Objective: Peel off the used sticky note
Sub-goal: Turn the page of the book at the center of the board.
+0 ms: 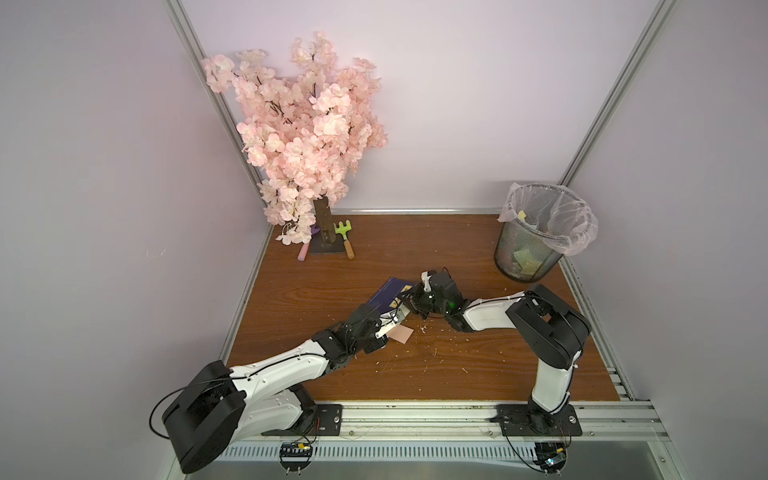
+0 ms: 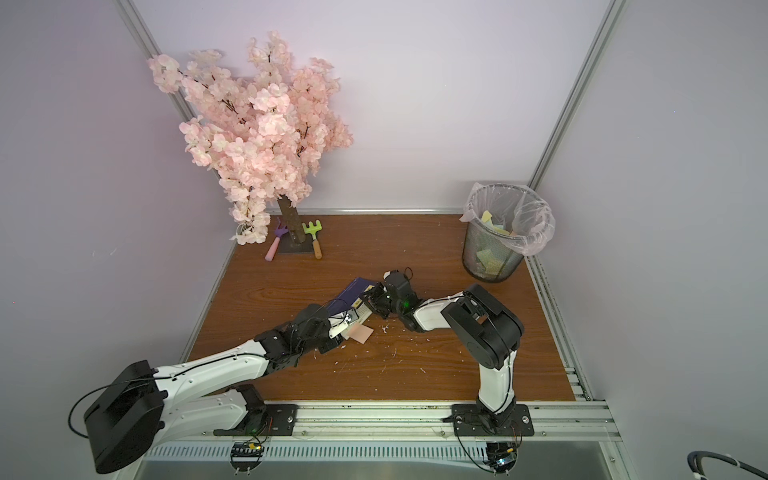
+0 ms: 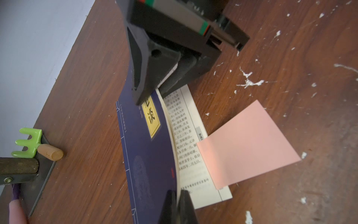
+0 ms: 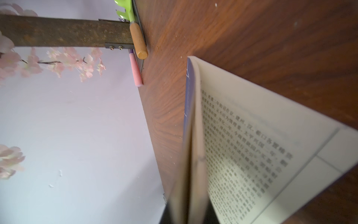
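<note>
A dark blue book lies mid-table with its cover lifted off the printed pages. The pink sticky note is stuck by one edge to the exposed page and overhangs onto the wood; both top views show the sticky note. My left gripper is shut on the raised cover's edge, near the note. My right gripper holds the cover and a few pages between its fingers at the book's other end.
A mesh waste bin lined with a plastic bag stands at the back right, with paper scraps inside. A pink blossom tree stands back left, a green toy rake at its base. White flecks dot the wooden table.
</note>
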You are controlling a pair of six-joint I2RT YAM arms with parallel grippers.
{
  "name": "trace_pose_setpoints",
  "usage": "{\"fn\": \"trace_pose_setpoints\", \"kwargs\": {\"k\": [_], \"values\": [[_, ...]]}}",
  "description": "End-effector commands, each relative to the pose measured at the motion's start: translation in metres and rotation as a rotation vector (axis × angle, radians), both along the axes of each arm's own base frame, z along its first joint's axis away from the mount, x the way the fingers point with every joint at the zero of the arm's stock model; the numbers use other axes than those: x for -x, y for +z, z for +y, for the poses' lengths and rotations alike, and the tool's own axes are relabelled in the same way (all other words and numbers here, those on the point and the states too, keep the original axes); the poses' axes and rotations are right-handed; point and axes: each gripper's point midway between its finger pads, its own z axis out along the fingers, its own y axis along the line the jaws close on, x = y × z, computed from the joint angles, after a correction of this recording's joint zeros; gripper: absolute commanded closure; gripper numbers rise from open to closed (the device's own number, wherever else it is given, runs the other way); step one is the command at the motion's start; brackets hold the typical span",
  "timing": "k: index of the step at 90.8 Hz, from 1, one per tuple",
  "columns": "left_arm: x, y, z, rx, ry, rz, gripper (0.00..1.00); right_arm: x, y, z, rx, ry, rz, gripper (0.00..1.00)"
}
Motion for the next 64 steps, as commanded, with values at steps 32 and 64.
{"fn": "trace_pose_setpoints", "kwargs": {"k": [32, 64], "values": [[-0.010, 0.031, -0.019, 0.255, 0.008, 0.282, 0.98, -0.004, 0.047, -0.022, 0.029, 0.077, -0.125, 0.44], [-0.025, 0.036, -0.011, 0.490, 0.094, 0.473, 0.98, 0.015, 0.051, -0.051, 0.181, 0.047, -0.201, 0.34]]}}
